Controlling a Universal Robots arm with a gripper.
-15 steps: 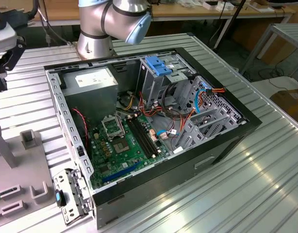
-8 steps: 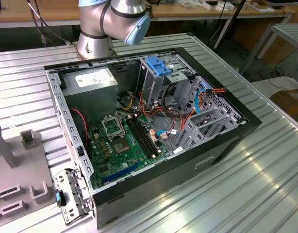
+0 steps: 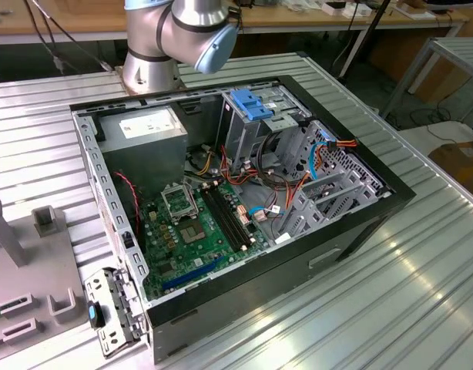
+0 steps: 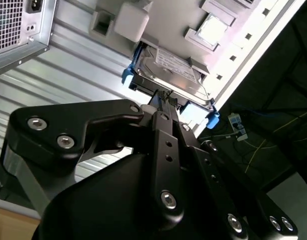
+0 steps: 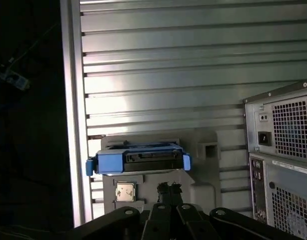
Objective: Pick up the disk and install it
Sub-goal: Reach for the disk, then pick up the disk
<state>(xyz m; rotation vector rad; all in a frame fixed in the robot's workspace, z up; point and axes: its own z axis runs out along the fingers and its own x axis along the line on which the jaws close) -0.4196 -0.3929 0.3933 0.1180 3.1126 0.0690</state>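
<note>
- Currently, grey fixture tray [image 3: 25, 289] sits by the counter [image 3: 421, 254] edge, at the exterior view's left.
- Open computer case [image 3: 244, 193] stands mid-counter, with the arm base [image 3: 155, 46] at the counter edge behind it.
- Disk [image 5: 138, 161] stands upright on the tray in both wrist views, close to the counter edge and well apart from the case's rear panel.
- Gripper [image 4: 166, 97] hangs near the disk, apart from it in the first wrist view; fingers drawn together, gripping nothing.
</note>
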